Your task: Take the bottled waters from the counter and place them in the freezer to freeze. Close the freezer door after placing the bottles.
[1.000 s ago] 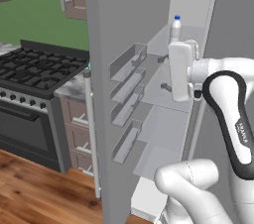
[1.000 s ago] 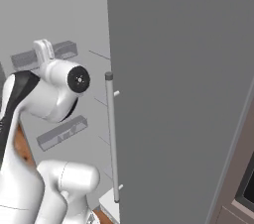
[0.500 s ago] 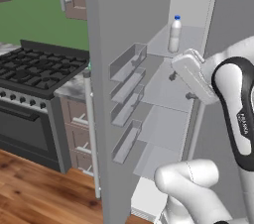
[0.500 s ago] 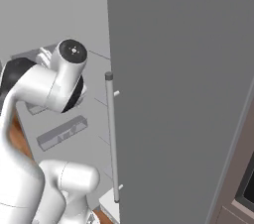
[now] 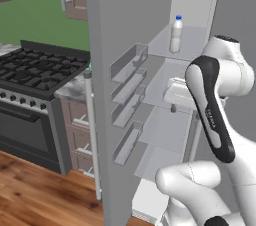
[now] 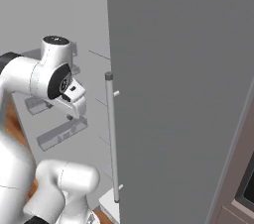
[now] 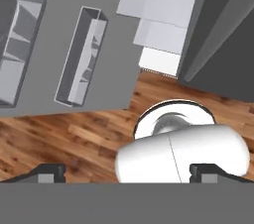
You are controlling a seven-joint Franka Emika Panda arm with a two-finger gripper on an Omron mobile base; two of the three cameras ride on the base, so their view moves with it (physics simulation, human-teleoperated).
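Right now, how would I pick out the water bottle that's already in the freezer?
Find the open freezer, the pale grey compartment beside the black gas stove. On its upper shelf, near the front edge, stands the bottled water: a slim translucent white bottle, upright. Its blue cap marks it out, and nothing else sits on that shelf.

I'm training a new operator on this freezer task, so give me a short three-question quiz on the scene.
1. True or false: the blue-capped bottle stands upright on an upper freezer shelf.
2. The freezer door is: A) shut B) open C) removed
3. Fill in: the end effector points down at the wooden ____.

Key: 1 true; 2 B; 3 floor.
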